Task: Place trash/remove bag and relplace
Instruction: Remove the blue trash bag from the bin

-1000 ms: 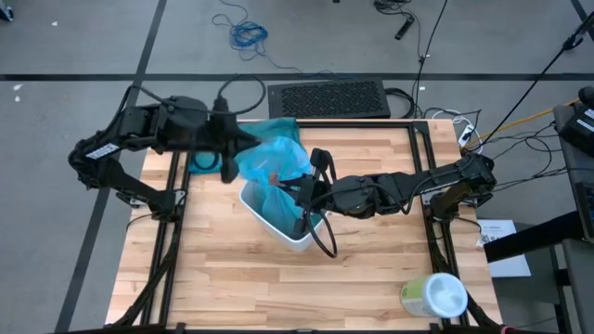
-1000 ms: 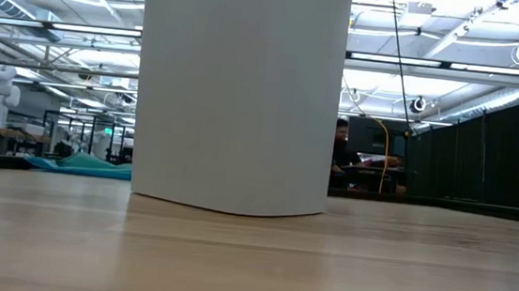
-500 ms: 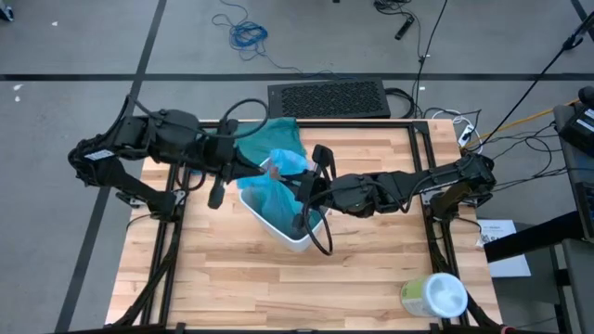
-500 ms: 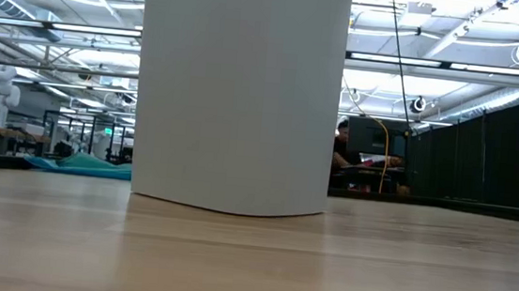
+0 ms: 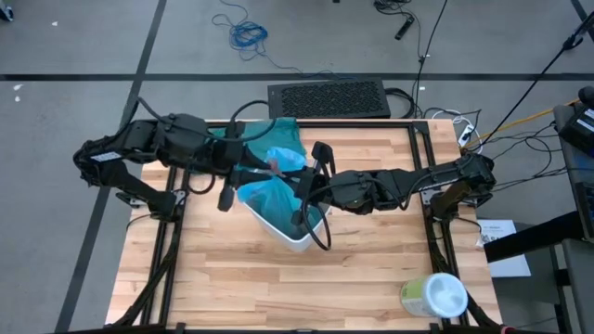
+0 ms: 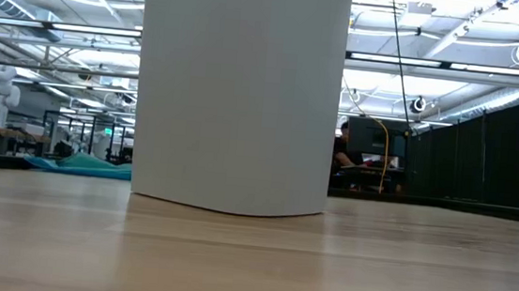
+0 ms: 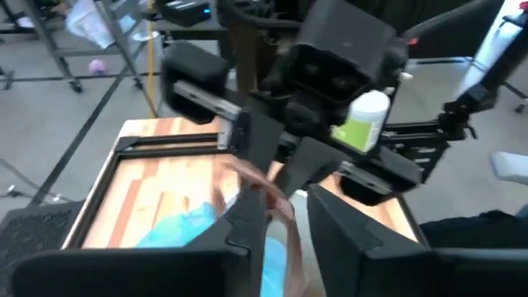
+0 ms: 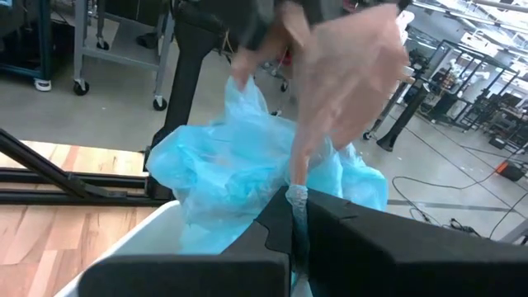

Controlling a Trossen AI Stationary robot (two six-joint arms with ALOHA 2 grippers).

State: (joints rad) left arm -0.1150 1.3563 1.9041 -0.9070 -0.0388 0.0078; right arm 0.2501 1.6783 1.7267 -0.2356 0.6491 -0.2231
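Observation:
A white bin [image 5: 295, 234] stands mid-table, lined with the light-blue bag [image 5: 264, 195], whose crumpled top bulges above the rim. My left gripper [image 5: 267, 169] reaches in level from the table's left, above the bin's far side. Its fingers are apart [image 7: 289, 216] with a pinkish-brown piece of trash [image 7: 266, 191] between them. My right gripper [image 5: 299, 197] comes from the table's right over the bin's right rim and is shut on the bag. In the low view only the bin's wall [image 6: 241, 92] shows. My left gripper has the pinkish-brown piece [image 8: 355, 74] between its parted fingers; I cannot tell whether they touch it. My right gripper pinches a thin gathered strip of the bag's top edge [image 8: 297, 195] between its two fingers. It comes nearly level from the table's right. The rest of the bag sits slack in the bin.
A darker teal bag [image 5: 278, 130] lies on the table's far edge behind the bin. A white-and-green wipes tub [image 5: 433, 295] lies near the front right corner. Bare wood stretches in front of the bin. A person [image 6: 343, 158] sits in the room beyond.
My left gripper has moved toward the table's front, from beside the bin's far left corner to above the bag. The bag's puffed top has sunk lower. My right gripper has kept still.

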